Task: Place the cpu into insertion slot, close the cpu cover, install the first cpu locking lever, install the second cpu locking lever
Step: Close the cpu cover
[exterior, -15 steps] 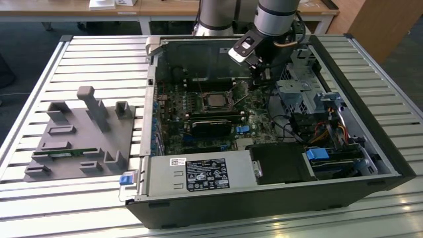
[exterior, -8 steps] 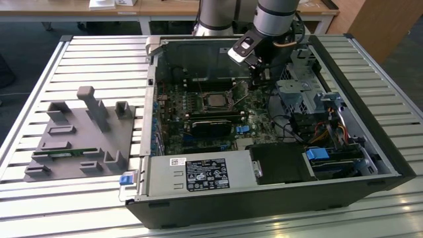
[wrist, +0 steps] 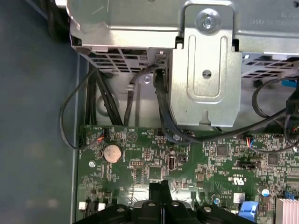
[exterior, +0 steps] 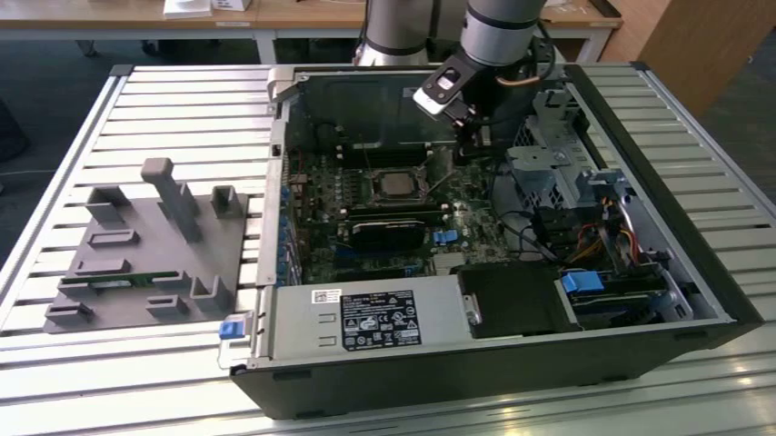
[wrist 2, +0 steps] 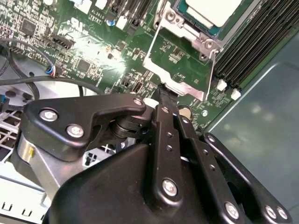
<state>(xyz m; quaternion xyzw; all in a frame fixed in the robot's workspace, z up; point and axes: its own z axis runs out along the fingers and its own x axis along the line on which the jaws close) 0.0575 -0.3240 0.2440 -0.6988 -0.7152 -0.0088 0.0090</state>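
— Gripper first: clenched or released?
— Clenched. In both wrist views the two black fingers meet with just a thin seam between them. Their tips sit right at the free edge of the cpu cover. Whether they pinch that edge or merely touch it, I cannot tell.
— And the cover?
— Open, hinged away from the insertion slot. Green motherboard shows through its square window.
— What is in the slot?
— The cpu, pale metal top up, seated flat inside the silver rim. In the exterior view the cpu sits about mid-board, with the gripper near it toward the exterior view's right.
— What holds all this?
— An open computer case lying on a slatted table. Inside are the motherboard, a labelled power supply along the near wall, and a metal drive cage with black cables running beneath it.
— Room to move?
— Tight. The drive cage stands close to the arm on the exterior view's right. In the second wrist view the memory slots and a case wall lie just past the slot.
— Outside the case?
— A grey fixture rests on the table at the exterior view's left, well apart, with a small green strip in one recess.
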